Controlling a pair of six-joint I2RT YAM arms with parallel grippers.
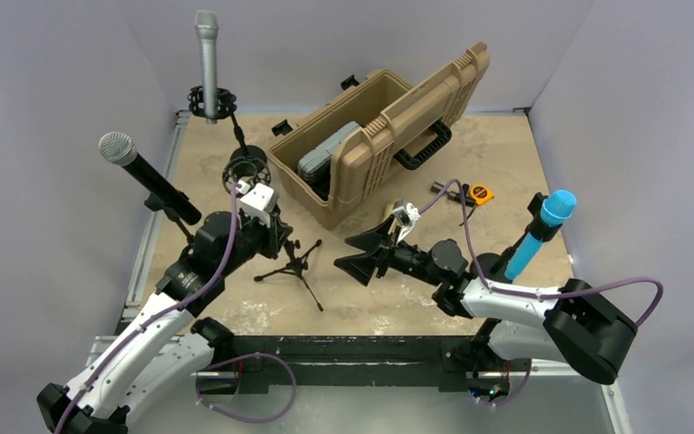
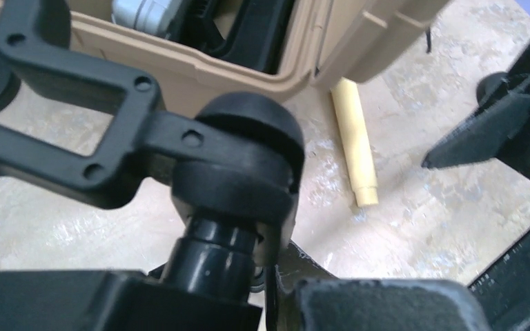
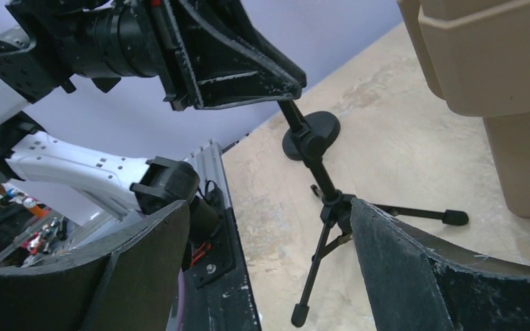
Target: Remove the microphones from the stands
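Left jaws are pinched tight on the stand [image 3: 321, 181] post, right by its knob [image 2: 248, 155]. The microphone [image 1: 149, 179] sits clipped up-left of them, untouched. Right jaws are spread wide near the stand's legs.

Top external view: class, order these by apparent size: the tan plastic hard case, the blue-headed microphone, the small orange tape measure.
1. Tan plastic hard case
2. Blue-headed microphone
3. Small orange tape measure

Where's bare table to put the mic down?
Free: near table strip between tripod stand and base rail; back-right corner between tan case lid, tape measure and blue microphone. Crowded: left side, where black microphone, silver microphone and left gripper bunch.
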